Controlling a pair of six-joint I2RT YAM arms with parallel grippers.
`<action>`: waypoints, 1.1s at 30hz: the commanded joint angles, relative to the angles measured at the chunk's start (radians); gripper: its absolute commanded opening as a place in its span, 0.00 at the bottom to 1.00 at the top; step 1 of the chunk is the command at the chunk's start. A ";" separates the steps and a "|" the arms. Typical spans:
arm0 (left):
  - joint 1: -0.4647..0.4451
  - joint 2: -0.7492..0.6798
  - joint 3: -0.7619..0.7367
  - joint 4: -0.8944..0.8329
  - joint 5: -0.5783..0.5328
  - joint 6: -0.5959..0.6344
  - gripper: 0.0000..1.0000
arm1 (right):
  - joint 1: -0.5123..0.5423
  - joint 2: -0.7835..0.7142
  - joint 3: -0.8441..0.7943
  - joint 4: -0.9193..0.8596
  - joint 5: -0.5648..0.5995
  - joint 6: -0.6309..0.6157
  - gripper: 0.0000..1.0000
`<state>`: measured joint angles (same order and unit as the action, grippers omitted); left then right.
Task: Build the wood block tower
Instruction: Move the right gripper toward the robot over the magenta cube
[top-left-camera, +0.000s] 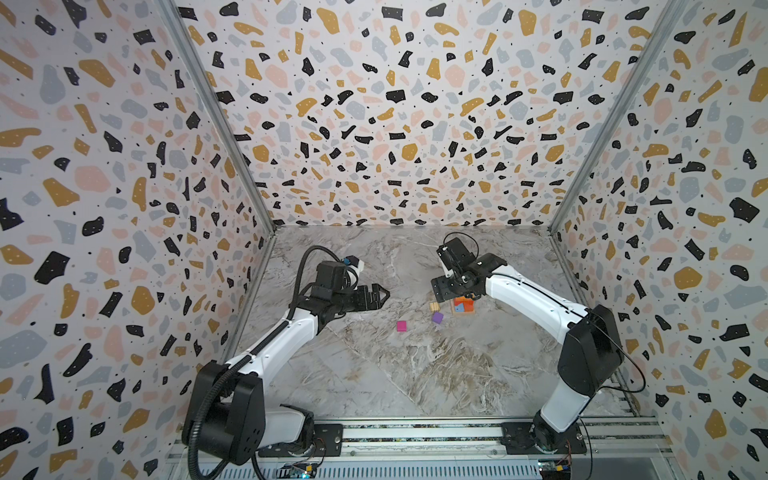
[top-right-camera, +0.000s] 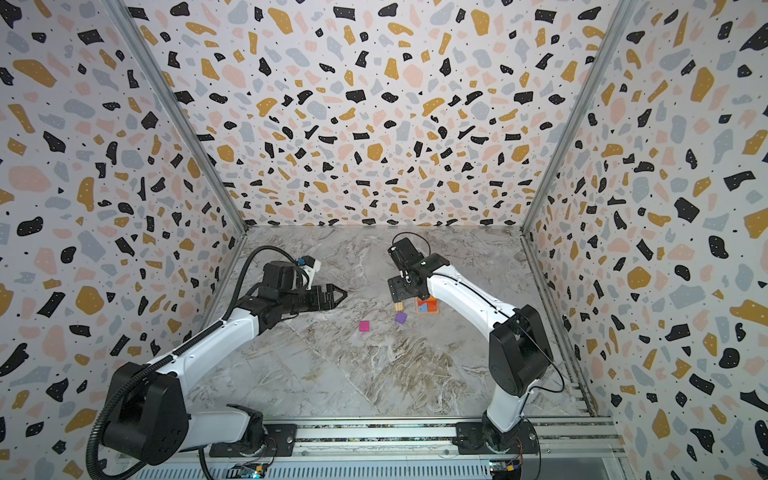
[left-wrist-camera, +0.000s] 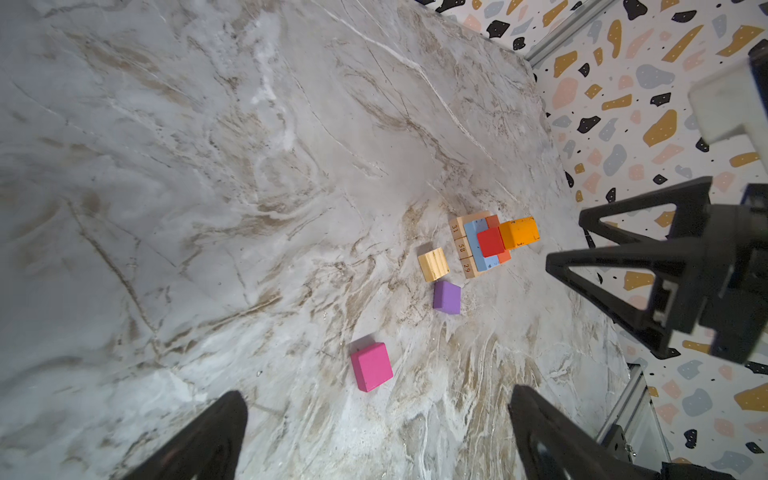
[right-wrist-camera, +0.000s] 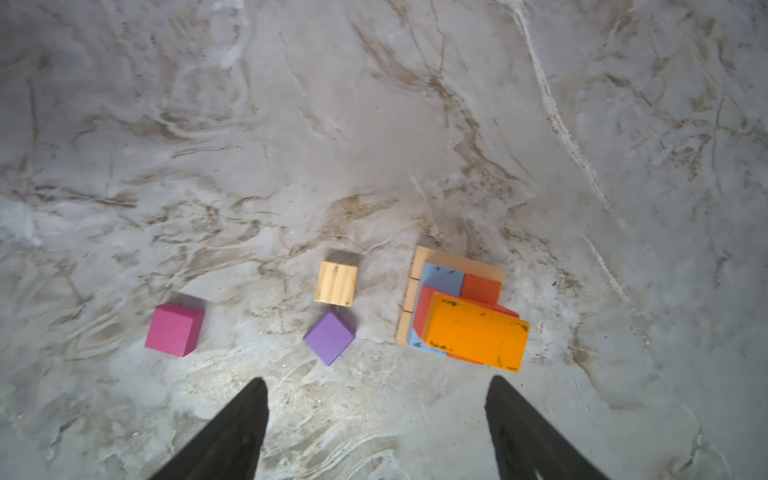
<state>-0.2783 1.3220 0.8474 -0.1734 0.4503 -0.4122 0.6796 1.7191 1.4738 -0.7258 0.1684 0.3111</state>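
Note:
The tower (right-wrist-camera: 440, 274) stands right of the table's middle, with tan bars at its base and light blue and red blocks above. An orange block (right-wrist-camera: 478, 334) lies on top, slightly askew. The tower (top-left-camera: 462, 306) also shows in both top views and as the tower (left-wrist-camera: 484, 249) in the left wrist view. Loose beside it lie a tan cube (right-wrist-camera: 336, 284), a purple cube (right-wrist-camera: 329, 336) and a magenta cube (right-wrist-camera: 173, 329). My right gripper (right-wrist-camera: 377, 379) hangs above the tower, open and holding nothing. My left gripper (left-wrist-camera: 376, 395) is open and empty, off to the left of the magenta cube (left-wrist-camera: 371, 366).
The marble table (top-left-camera: 374, 374) is boxed in by terrazzo-patterned walls (top-left-camera: 395, 124) on three sides. The arm rail (top-left-camera: 415, 434) runs along the front edge. The right arm (top-left-camera: 532, 299) reaches over the table's right part.

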 joint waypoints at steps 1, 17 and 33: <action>0.017 -0.013 0.005 0.002 -0.022 0.000 1.00 | 0.039 -0.055 -0.013 0.000 -0.011 0.031 0.80; 0.061 -0.029 -0.007 0.013 -0.038 -0.017 1.00 | 0.206 0.031 -0.081 0.167 -0.005 0.305 0.68; 0.065 -0.039 -0.015 0.023 -0.027 -0.023 1.00 | 0.260 0.223 -0.022 0.243 -0.056 0.335 0.63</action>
<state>-0.2184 1.3056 0.8440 -0.1738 0.4183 -0.4313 0.9279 1.9453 1.4109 -0.4911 0.1204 0.6281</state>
